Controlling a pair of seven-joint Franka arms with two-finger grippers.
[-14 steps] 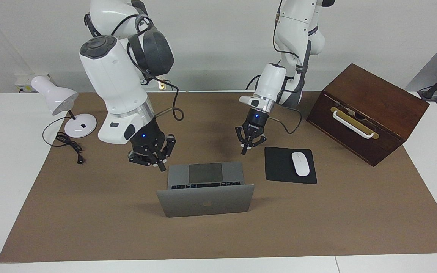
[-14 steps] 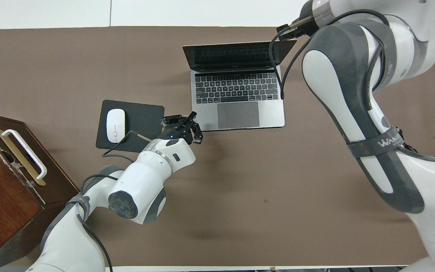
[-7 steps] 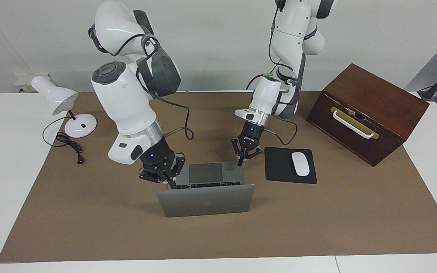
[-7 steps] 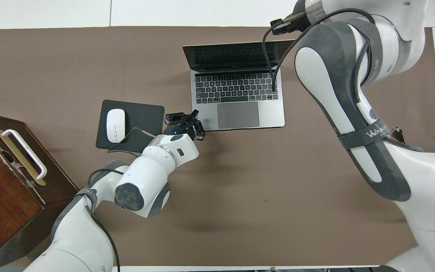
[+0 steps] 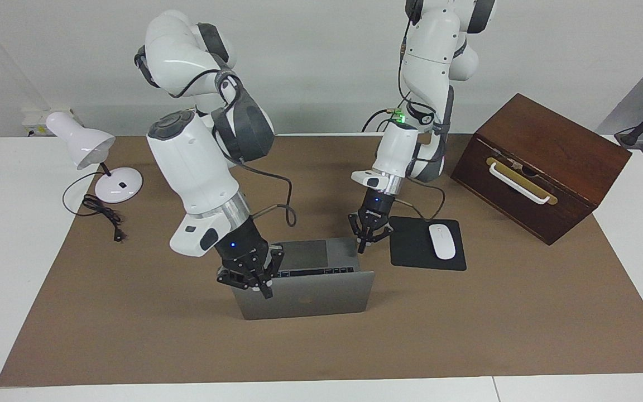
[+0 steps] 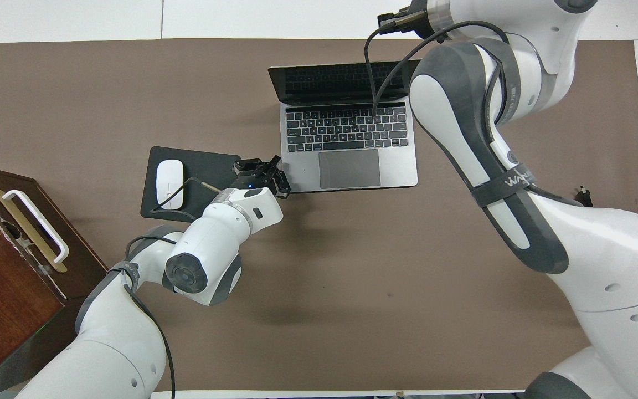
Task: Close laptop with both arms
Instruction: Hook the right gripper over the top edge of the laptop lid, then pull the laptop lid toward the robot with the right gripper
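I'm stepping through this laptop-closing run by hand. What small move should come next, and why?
Probably carry the right gripper past the lid's top edge and push it toward the robots. The laptop stands open, and that shut gripper hangs at the lid's corner. The left gripper, also shut, is at the base's corner, seemingly placed to steady it.

The two large white jointed robot arms, the right arm [image 5: 196, 162] and the left arm [image 5: 430, 61], have smooth glossy shells with dark grey joint caps and bands, one band [image 6: 510, 185] printed with pale lettering. Each forearm ends in a silver wrist ring [image 5: 226, 209] above a black fingered gripper body showing a small blue light [image 5: 233, 244]. Thin black cables [image 5: 277, 190] loop loosely from the wrists, and a green light [image 5: 401, 118] glows on the left arm.
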